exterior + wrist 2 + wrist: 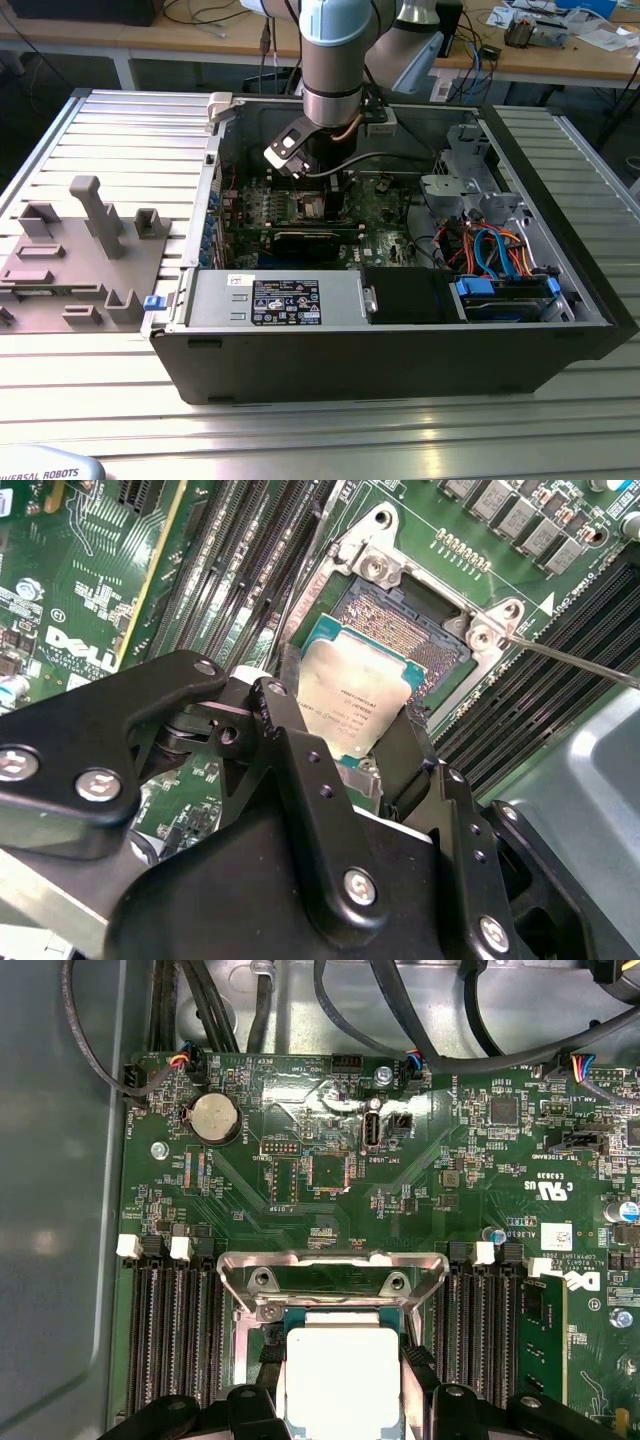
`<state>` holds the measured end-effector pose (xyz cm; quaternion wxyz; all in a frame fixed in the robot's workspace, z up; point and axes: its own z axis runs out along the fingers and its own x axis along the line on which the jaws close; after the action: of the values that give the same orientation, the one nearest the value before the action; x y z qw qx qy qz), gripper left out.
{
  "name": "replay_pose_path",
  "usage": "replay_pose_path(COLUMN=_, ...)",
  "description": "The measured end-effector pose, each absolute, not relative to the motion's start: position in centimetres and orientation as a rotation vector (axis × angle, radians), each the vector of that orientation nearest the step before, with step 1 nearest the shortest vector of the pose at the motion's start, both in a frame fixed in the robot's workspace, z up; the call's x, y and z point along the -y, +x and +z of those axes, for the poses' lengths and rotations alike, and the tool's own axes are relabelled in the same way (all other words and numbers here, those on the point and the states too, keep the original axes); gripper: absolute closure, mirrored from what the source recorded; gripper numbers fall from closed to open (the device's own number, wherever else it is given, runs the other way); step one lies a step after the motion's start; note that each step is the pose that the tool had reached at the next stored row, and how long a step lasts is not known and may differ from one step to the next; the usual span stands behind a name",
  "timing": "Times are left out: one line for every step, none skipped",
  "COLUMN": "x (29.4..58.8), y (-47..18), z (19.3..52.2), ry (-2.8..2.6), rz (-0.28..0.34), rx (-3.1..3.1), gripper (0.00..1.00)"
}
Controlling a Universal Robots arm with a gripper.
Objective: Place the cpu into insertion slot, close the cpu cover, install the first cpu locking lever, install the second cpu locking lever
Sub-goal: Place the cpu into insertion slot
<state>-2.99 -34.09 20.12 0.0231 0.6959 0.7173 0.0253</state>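
Two black fingers (403, 755) of the gripper (345, 735) are pressed onto the small square silver-topped cpu (362, 705), held over the dark, shiny-rimmed insertion slot (425, 650); if it is lowered askew, the slot's fine contacts (390, 615) could be bent.

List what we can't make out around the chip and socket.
- Second wrist view: one edge of the chip, covered by the pincer; seated in the socket or not, unclear.
- First wrist view: part of the chip, cut off by the picture edge.
- Second wrist view: end of the lever, off the edge.
- Exterior view: socket, behind the arm.
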Motion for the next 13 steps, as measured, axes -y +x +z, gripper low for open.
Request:
replay_pose_path(x=34.09, y=-2.99, z=20.11, ry=2.155, rz=0.078, rx=-2.221, gripper=0.46)
replay_pose_path(x=34.09, y=-2.99, z=20.10, ry=2.155, rz=0.078, rx=-2.221, gripper=0.46)
replay_pose_path(x=34.09, y=-2.99, z=20.07, ry=2.155, rz=0.078, rx=-2.221, gripper=0.46)
replay_pose_path(x=34.09, y=-2.99, z=20.04, ry=2.155, rz=0.078, rx=-2.221, gripper=0.46)
replay_pose_path(x=34.09, y=-2.99, z=20.03, ry=2.155, rz=0.078, rx=-2.221, gripper=0.46)
replay_pose_path(x=34.09, y=-2.99, z=20.01, ry=2.155, rz=0.078, rx=-2.221, gripper=0.46)
replay_pose_path(x=34.09, y=-2.99, z=19.99, ry=2.155, rz=0.078, rx=-2.221, gripper=0.46)
replay_pose_path(x=34.09, y=-2.99, z=19.97, ry=2.155, rz=0.078, rx=-2.221, gripper=0.46)
replay_pose_path(x=34.09, y=-2.99, z=19.96, ry=2.155, rz=0.078, rx=-2.221, gripper=0.46)
replay_pose_path(x=34.09, y=-2.99, z=19.95, ry=2.155, rz=0.078, rx=-2.221, gripper=0.46)
replay_pose_path(x=34.09, y=-2.99, z=19.93, ry=2.155, rz=0.078, rx=-2.221, gripper=0.46)
replay_pose_path(x=34.09, y=-2.99, z=19.92, ry=2.155, rz=0.078, rx=-2.221, gripper=0.46)
replay_pose_path(x=34.09, y=-2.99, z=19.91, ry=2.155, rz=0.078, rx=-2.221, gripper=0.46)
